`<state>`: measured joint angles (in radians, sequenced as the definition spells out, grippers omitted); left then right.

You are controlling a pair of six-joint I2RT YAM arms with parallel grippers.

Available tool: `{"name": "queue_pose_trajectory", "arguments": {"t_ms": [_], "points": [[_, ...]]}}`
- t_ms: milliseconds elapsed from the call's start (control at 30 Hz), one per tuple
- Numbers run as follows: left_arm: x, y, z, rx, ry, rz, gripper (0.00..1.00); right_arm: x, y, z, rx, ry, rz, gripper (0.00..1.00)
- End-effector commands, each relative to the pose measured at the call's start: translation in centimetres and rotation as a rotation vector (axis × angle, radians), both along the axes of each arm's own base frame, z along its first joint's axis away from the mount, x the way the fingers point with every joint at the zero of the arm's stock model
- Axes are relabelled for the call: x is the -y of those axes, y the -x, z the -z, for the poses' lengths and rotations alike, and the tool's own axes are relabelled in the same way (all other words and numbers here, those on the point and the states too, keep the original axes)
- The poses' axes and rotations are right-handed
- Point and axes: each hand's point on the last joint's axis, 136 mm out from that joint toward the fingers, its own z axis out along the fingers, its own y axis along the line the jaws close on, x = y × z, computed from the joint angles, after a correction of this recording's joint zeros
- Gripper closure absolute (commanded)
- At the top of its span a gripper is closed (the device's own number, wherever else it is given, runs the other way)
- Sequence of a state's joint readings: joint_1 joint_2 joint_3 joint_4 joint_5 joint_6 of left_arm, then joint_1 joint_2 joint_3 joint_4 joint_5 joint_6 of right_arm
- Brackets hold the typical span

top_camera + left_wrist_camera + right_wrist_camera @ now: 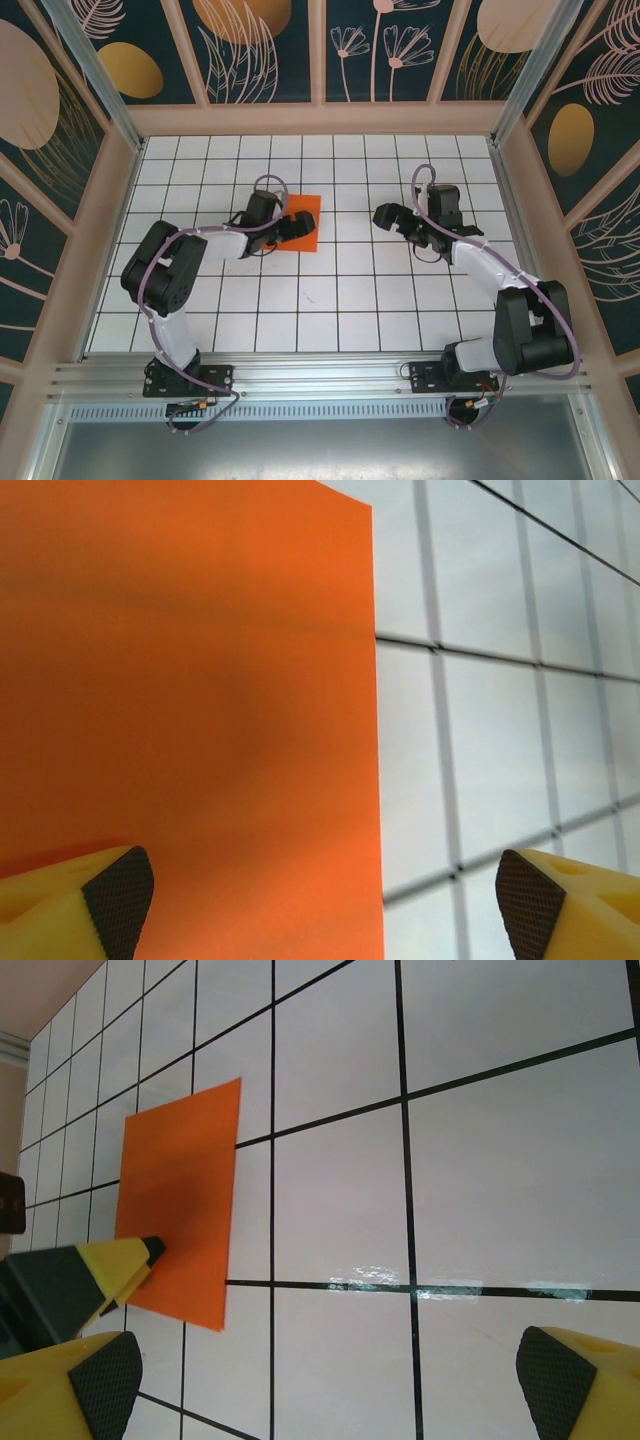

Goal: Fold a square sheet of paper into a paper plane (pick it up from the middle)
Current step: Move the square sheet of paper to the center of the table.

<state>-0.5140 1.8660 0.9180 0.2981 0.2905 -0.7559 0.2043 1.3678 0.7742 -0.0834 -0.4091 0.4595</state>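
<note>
Left gripper [296, 228] was wide open, empty, over orange paper sheet [308, 208] | sheet lay flat, long axis up-down, upper centre

1. The square sheet of paper [305, 215] lay flat on the table [300, 310], left of centre and toward the far side.
2. The left gripper [294, 229] was over the sheet's middle and right part, reaching in from the left.
3. In the left wrist view, one fingertip [118, 895] stood above the sheet and the other was past its right edge, over bare table.
4. The right gripper [385, 215] was to the right of the sheet and apart from it, with bare tiles between them.
5. In the right wrist view, the sheet lay ahead and to the far left.
</note>
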Motion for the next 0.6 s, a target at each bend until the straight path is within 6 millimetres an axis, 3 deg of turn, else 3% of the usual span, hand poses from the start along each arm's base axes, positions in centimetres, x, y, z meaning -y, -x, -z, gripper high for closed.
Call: {"name": "queue_pose_trajectory", "arguments": {"t_ms": [0,133,233,300,400,567], "points": [[3.5,8.1,5.3,-0.332,0.043,0.014,0.09,0.6,0.7,0.6,-0.039,0.024,0.036,0.01],[8.5,9.7,3.0,-0.323,0.194,0.019,0.09,0.9,1.0,1.4,-0.079,0.029,0.069,0.03],[11.4,9.8,-1.1,-0.26,0.315,0.042,0.09,1.1,1.2,1.8,-0.103,0.021,0.089,0.1],[11.6,9.2,-3.8,-0.19,0.338,0.036,0.09,0.6,1.3,1.7,-0.108,-0.005,0.072,0.19],[7.7,7.7,-6.5,-0.058,0.246,-0.107,0.06,-0.5,1.7,1.7,-0.146,-0.048,0.057,0.31],[-1.7,7.6,-7.0,0.036,0.145,-0.382,0.02,-5.4,4.0,2.5,-0.201,-0.083,-0.066,0.4]]}}
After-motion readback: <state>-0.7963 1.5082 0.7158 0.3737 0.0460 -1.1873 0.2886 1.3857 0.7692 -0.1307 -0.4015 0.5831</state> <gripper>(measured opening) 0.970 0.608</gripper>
